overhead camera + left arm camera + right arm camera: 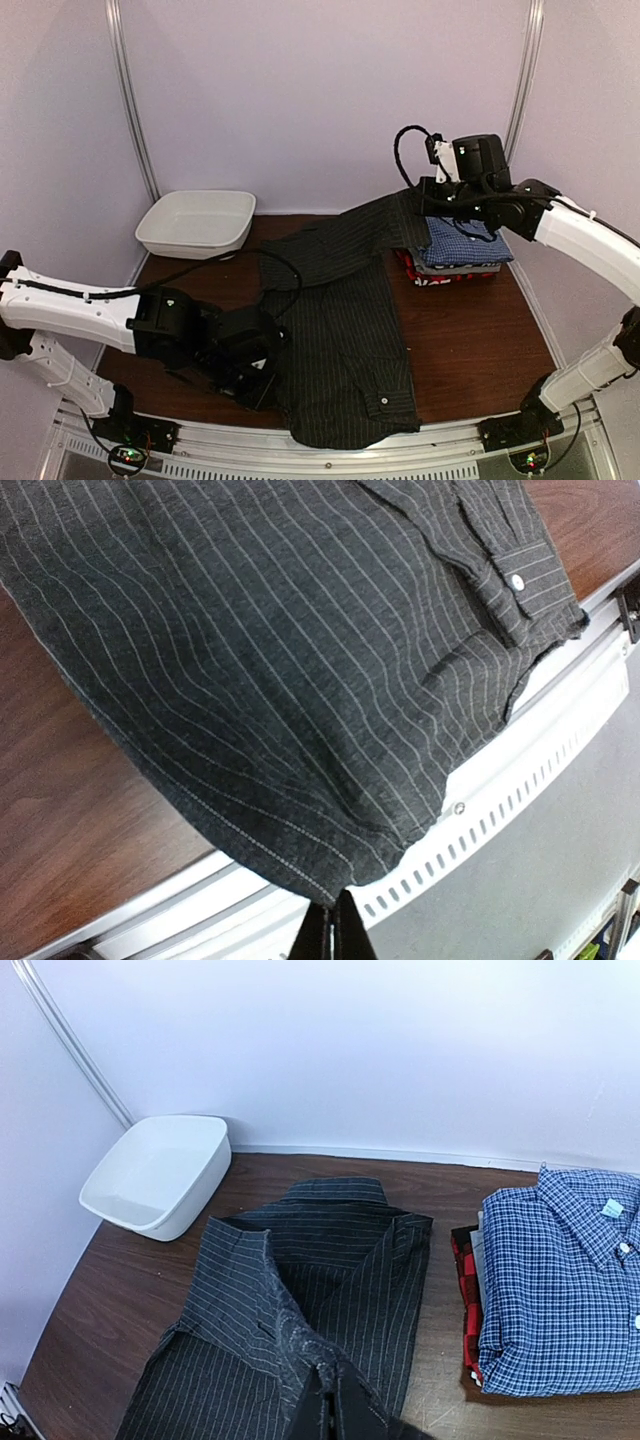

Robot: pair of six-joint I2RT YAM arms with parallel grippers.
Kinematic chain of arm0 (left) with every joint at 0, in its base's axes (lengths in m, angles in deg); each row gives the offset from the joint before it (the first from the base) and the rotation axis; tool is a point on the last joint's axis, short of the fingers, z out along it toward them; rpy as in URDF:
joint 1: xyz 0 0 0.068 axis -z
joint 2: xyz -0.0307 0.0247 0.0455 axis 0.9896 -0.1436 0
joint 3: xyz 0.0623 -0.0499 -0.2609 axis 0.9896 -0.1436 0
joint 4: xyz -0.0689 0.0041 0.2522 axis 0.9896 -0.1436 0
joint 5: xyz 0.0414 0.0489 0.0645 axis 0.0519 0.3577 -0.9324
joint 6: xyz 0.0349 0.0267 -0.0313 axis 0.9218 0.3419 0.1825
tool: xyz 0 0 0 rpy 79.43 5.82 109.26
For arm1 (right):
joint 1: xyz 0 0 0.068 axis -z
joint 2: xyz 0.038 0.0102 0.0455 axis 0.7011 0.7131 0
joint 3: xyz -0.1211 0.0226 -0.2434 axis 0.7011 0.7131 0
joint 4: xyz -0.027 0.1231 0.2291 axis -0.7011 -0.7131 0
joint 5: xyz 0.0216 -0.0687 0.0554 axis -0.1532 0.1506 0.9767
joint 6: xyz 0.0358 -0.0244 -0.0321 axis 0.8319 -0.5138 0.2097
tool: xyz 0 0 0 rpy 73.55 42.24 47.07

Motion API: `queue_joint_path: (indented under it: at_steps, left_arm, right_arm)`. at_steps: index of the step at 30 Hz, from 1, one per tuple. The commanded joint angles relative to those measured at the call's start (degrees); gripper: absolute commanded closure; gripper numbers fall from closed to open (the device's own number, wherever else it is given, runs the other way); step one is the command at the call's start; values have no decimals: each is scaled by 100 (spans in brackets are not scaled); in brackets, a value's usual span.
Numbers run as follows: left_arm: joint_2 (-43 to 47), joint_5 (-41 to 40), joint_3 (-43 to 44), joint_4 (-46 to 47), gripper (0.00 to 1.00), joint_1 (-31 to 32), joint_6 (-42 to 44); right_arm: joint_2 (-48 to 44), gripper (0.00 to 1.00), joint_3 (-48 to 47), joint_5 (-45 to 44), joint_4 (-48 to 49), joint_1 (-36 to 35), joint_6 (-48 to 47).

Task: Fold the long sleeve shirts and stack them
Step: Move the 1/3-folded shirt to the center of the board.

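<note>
Across the table (480, 350) sprawls the black pinstriped shirt (345, 340), its hem spilling off the near edge. The folded stack (460, 255) sits just right of the right gripper (328, 1390), which pinches the end of a lifted sleeve. The left gripper (333, 920) is clamped on the hem corner at its tips. Either thin pinch could slip mid-fold, or dragged cloth could topple the stack.

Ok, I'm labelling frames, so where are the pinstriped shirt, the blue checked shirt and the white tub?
pinstriped shirt (345, 340): top external, body panel.
blue checked shirt (550, 1300): right wrist, folded front.
white tub (195, 246): top external, near wall.
</note>
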Motion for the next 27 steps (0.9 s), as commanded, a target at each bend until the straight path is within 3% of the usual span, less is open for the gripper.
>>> queue_joint_path:
  at_steps: [1,6,13,20,27]
  left_arm:
    - [254,-261,-45,-708,100,-336,90]
    - [919,-24,-1053,-422,100,-931,-26]
    - [833,543,-1640,407,100,-1046,41]
    - [499,553,-1707,1021,100,-1090,52]
    - [89,512,-1780,1377,100,-1616,363]
  right_arm:
    - [-71,100,118,412,-47,72,-72]
    - [-96,100,1079,1405,561,-222,306]
    - [564,100,2103,1501,1399,-1359,690]
    - [1775,100,2205,1551,2024,-1793,896]
    - [2888,100,1861,1212,2104,-1754,993]
